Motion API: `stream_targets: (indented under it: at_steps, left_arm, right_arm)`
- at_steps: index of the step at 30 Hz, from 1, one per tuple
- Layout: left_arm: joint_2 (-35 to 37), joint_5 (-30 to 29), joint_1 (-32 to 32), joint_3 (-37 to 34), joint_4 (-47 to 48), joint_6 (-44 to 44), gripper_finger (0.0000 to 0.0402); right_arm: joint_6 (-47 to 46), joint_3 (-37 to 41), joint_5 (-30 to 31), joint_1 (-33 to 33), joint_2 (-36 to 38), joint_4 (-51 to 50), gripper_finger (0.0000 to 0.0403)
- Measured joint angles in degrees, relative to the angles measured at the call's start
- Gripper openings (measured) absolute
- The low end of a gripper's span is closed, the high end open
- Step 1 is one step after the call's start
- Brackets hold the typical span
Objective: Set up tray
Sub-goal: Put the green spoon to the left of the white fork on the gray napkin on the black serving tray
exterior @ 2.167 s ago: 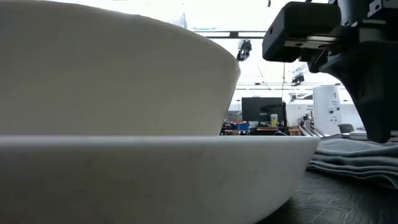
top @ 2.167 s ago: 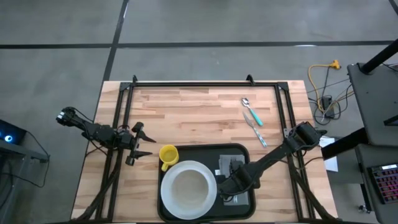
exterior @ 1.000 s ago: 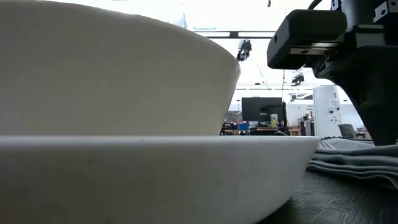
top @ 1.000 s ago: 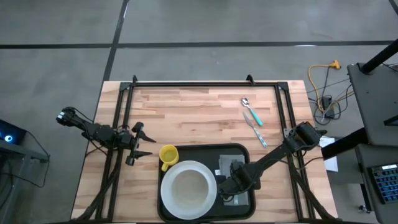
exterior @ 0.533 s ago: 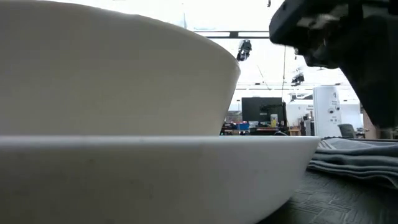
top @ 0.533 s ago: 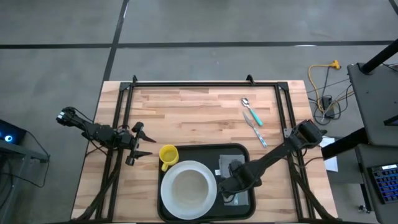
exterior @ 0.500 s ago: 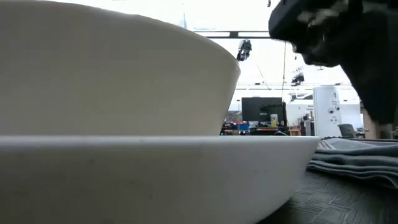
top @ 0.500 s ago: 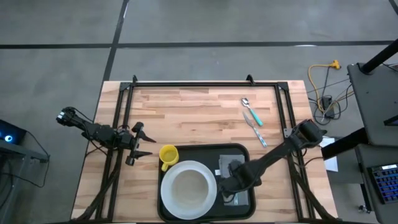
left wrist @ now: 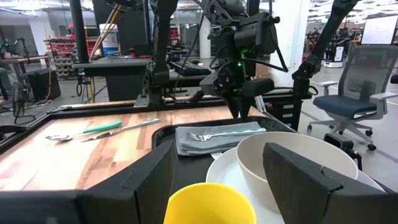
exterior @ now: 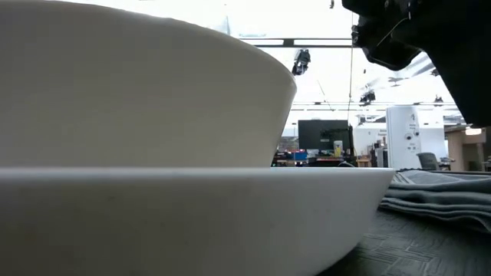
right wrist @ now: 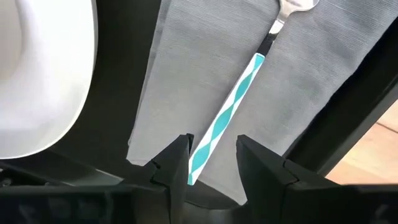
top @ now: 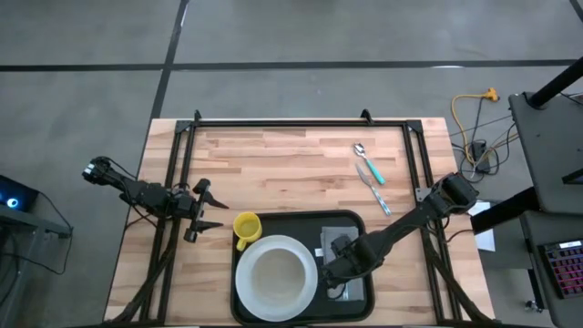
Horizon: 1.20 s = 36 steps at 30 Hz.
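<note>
The black tray lies at the table's near edge. On it a white plate carries a white bowl, and beside them lies a folded grey napkin. A fork with a teal-and-white striped handle rests along the napkin. My right gripper is open and hovers above the fork's handle end, clear of it. A yellow cup stands at the tray's far left corner. My left gripper is open, level, just left of the cup.
A spoon and a knife, both teal-handled, lie on the bare wood toward the table's far right. A black frame rail runs around the table. In the low view the plate and bowl fill the left side.
My right gripper has risen straight up from the napkin; in the low view it climbs toward the picture's top. The fork and napkin stay where they lay.
</note>
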State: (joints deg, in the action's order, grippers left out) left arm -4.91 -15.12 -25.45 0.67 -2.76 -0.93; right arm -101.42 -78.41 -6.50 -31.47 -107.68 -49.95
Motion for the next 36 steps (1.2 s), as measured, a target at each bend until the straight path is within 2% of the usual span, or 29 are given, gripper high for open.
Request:
stream_targets:
  at_steps: [17, 28, 36]
  left_arm:
    - [0.0, 0.0, 0.0, 0.0, 0.0, 0.0, 0.0224]
    - [0.0, 0.0, 0.0, 0.0, 0.0, 0.0, 0.0224]
    - [0.0, 0.0, 0.0, 0.0, 0.0, 0.0, 0.0224]
  right_arm:
    - [4.4, 0.0, 0.4, 4.0, 0.0, -0.8, 0.0128]
    - [13.5, 0.0, -1.4, 13.2, 0.2, -2.5, 0.0116]
    - [17.4, 0.0, -1.7, 20.3, 0.5, -6.1, 0.0122]
